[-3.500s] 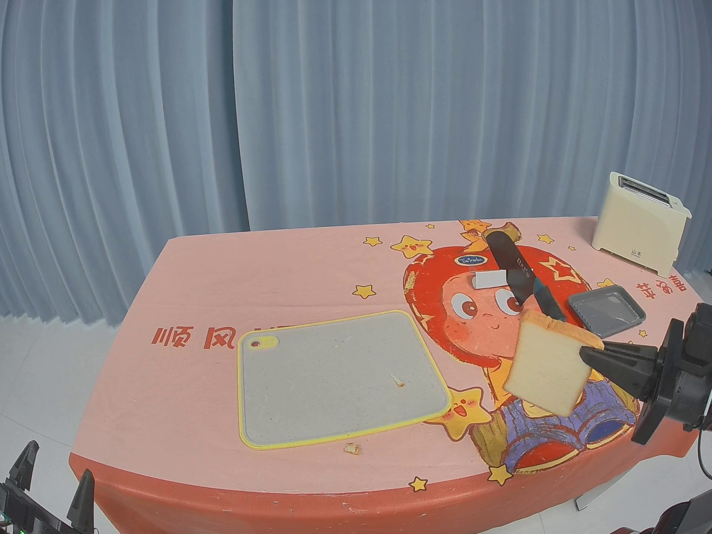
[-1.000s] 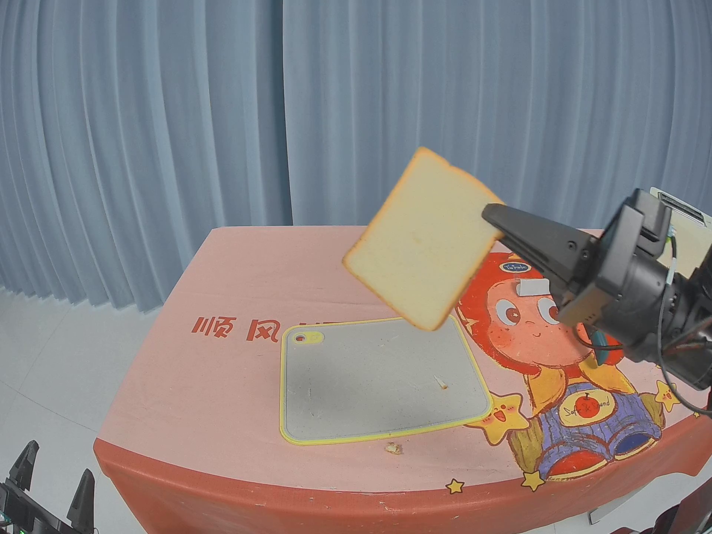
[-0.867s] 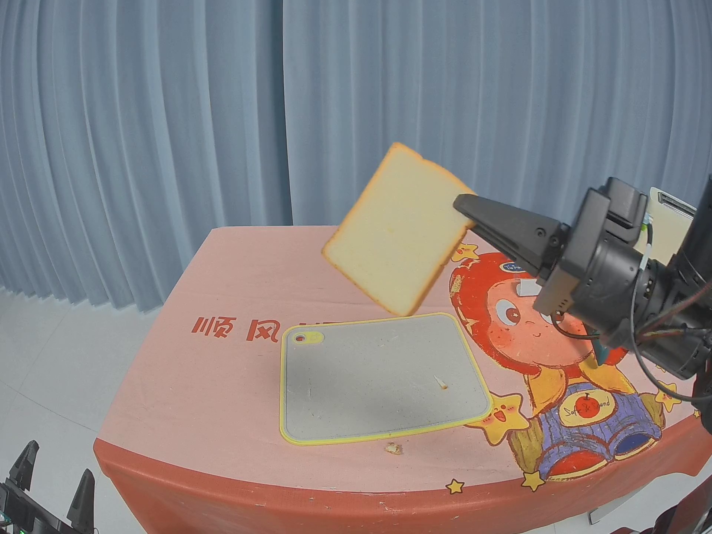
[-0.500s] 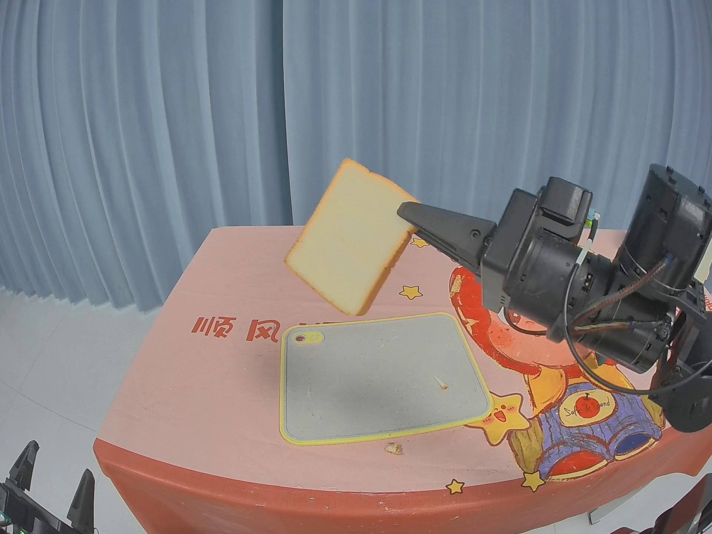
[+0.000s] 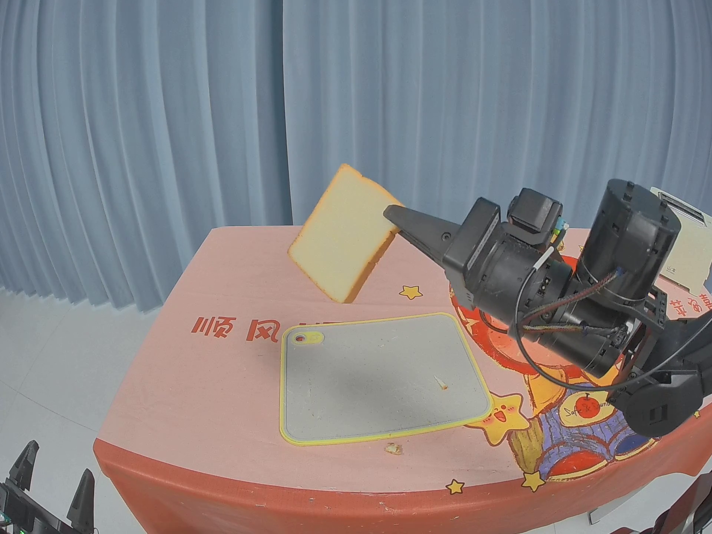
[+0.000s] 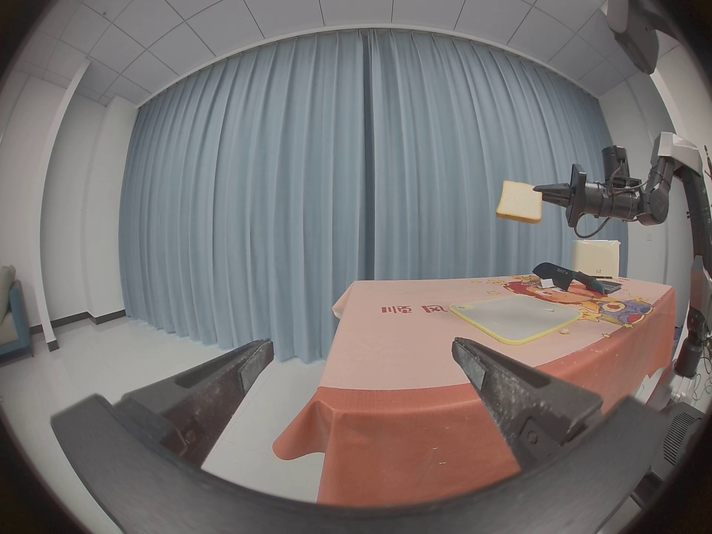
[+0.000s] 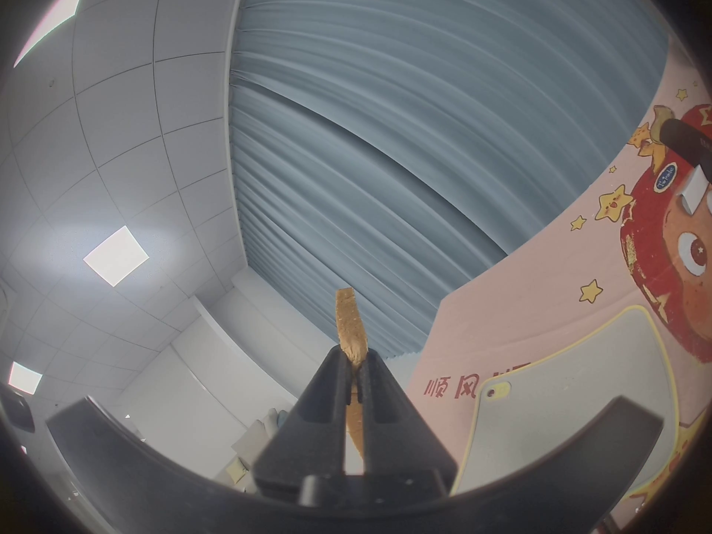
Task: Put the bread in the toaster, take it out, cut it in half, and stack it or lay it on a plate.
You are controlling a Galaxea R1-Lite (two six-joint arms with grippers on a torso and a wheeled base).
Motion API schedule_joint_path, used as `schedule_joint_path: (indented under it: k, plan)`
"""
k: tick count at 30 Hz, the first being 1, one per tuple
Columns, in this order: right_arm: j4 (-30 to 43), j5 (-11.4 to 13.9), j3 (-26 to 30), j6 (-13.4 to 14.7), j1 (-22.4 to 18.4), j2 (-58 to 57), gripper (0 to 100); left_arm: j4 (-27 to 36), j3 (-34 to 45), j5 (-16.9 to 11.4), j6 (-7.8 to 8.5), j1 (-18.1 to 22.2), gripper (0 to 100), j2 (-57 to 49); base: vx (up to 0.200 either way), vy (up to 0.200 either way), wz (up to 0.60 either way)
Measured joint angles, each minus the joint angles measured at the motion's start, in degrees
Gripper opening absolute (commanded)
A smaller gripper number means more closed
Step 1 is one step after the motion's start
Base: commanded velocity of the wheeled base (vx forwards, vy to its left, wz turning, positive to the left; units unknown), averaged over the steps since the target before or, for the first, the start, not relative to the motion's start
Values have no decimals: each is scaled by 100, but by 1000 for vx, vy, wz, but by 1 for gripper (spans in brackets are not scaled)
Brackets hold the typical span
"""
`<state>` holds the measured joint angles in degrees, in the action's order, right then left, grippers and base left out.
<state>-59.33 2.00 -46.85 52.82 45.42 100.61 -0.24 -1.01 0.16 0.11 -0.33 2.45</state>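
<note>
At frame centre, right gripper (image 5: 391,216) clamped on one edge of the bread (image 5: 343,235), which is tilted in the air, higher in frame than the cutting board (image 5: 378,380) on the pink table (image 5: 222,291). Toaster (image 5: 686,250) at right edge, well apart. Lower left corner: left gripper (image 5: 58,463), fingers spread, empty.

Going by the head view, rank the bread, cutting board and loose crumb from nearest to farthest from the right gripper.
1. bread: clamped between the fingers of the right gripper.
2. cutting board: on the table below.
3. crumb: beyond the board's front edge.
</note>
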Motion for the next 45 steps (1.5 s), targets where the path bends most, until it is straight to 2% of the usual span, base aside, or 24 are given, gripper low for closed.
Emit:
schedule_joint_path:
  k: [8, 11, 16, 20, 25, 34, 39, 45]
  plan:
    - [87, -66, 62, -44, -85, 197, 0, 0, 0, 0, 2, 0, 100, 0, 0, 0, 0]
    - [93, -190, 68, -63, -138, 269, 0, 2, 0, 0, 0, 0, 100, 0, 0, 0, 0]
    - [104, -262, 77, -134, -155, 389, 0, 0, 0, 0, 0, 0, 100, 0, 0, 0, 0]
    - [108, -456, 77, -260, -162, 499, 0, 0, 0, 0, 0, 0, 100, 0, 0, 0, 0]
    - [111, -596, 79, -282, -116, 634, 0, 0, 0, 0, -1, 2, 100, 0, 0, 0, 0]
    - [119, -670, 413, -285, -28, 940, 0, 0, 0, 0, 0, 2, 100, 0, 0, 0, 0]
    - [115, -794, 529, -295, -22, 1069, 0, 0, 0, 0, -1, 0, 100, 0, 0, 0, 0]
    - [100, -845, 695, -512, -22, 1137, 0, 2, 0, 0, -1, 0, 100, 0, 0, 0, 0]
